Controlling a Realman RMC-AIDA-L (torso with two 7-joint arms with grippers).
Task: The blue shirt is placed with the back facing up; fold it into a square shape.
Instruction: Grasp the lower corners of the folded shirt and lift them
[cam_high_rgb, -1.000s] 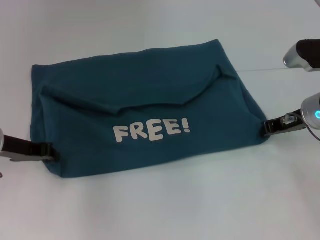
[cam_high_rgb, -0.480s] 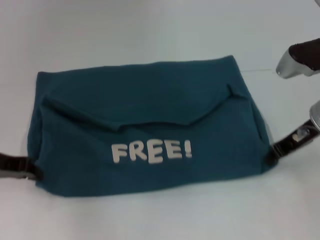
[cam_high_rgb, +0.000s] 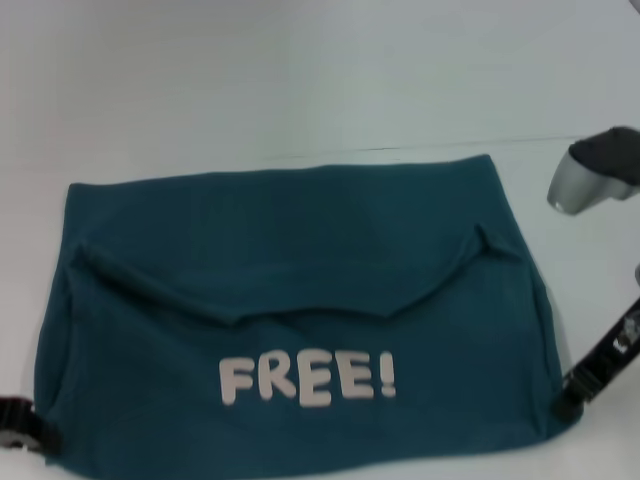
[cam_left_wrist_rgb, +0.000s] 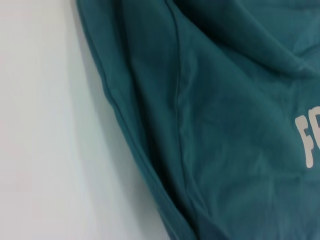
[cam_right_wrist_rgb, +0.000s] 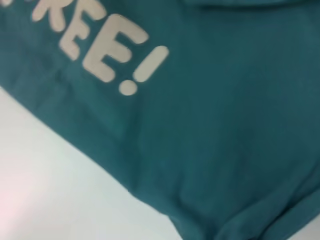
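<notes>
Left hand and right hand low, at opposite near corners, each pinched closed on cloth.

Bright, even overhead light, soft faint shadows beside cloth edges, slight overall blur, wrist close-ups softest

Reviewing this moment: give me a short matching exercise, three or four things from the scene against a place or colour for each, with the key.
Things:
1. blue shirt
2. FREE! lettering
3. left gripper
4. right gripper

Places and colours:
A. white, on the shirt's near half
B. at the shirt's near right corner
C. dark teal, folded, spread across the table
D. at the shirt's near left corner

Pairs: 1-C, 2-A, 3-D, 4-B
</notes>
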